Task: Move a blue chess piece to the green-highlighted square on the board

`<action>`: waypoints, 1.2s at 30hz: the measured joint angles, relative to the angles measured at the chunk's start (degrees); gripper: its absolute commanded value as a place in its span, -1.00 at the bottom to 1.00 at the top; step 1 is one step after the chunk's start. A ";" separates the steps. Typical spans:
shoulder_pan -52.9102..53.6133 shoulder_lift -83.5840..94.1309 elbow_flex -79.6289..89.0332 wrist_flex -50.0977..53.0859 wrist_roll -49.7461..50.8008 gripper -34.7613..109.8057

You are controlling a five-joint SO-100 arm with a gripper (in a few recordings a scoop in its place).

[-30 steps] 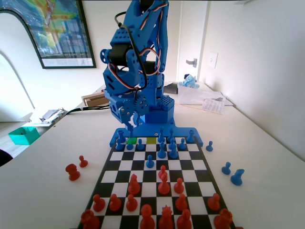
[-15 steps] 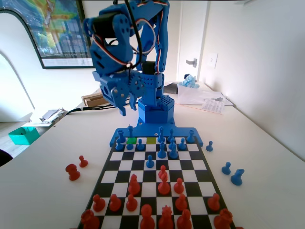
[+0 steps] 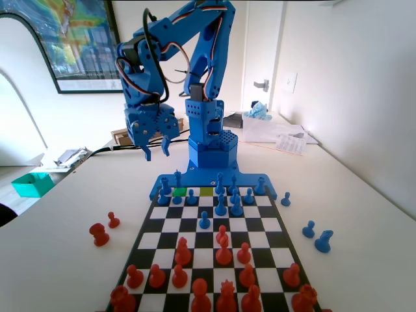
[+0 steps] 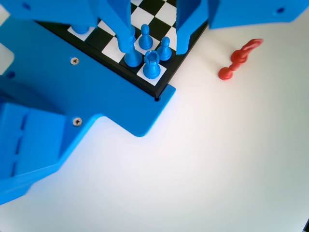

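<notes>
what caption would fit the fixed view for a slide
Blue arm's open gripper raised above the table beside the board, one green and one yellow-green square bare in the blue back rank.

The flat black-and-white chequered chessboard (image 3: 214, 244) carries one green square (image 3: 180, 192) and one yellow-green square (image 3: 206, 191) at its far row — blue plastic chess pieces (image 3: 221, 203) beyond, red plastic chess pieces (image 3: 223, 252) nearer. The smooth table (image 3: 58, 260) is white — two red pieces (image 4: 240, 58) lie on it.

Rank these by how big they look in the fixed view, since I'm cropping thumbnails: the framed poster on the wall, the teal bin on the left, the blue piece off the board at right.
1. Framed colourful wall poster, largest.
2. Teal plastic bin.
3. Blue chess piece lying off the board, smallest, though it lies nearer the camera.
</notes>
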 measured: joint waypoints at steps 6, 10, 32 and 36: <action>0.53 0.00 1.32 -4.04 0.00 -0.36; 1.58 0.00 1.32 -2.46 0.00 -0.40; -7.21 0.09 3.96 -3.25 -0.18 -0.44; -6.42 0.09 3.96 -3.25 -0.18 -0.44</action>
